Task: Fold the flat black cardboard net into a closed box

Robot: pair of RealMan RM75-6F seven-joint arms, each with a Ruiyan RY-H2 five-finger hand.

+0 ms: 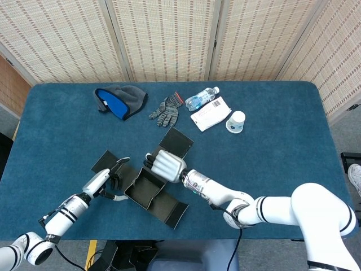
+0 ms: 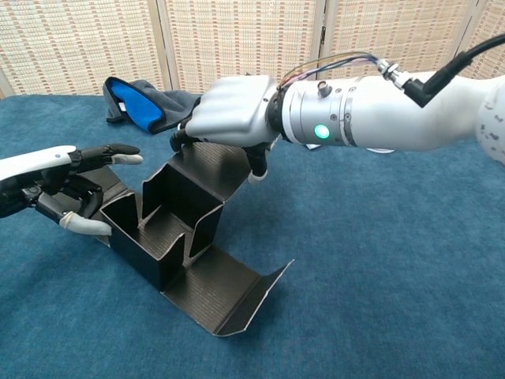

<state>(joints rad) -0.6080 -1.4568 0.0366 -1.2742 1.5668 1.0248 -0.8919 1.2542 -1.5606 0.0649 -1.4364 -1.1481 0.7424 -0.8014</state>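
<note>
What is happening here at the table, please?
A two-armed robot is folding a black cardboard net into a box. The right hand grips the rear flap from above. The left hand is at the net's left side, fingers partly spread; whether it touches is unclear. Several walls stand up, but the front flap lies open, so the box is not closed.

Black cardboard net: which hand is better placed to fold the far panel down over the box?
The right hand: it already grips that raised panel of the net. The left hand sits beside the near-left wall.
</note>
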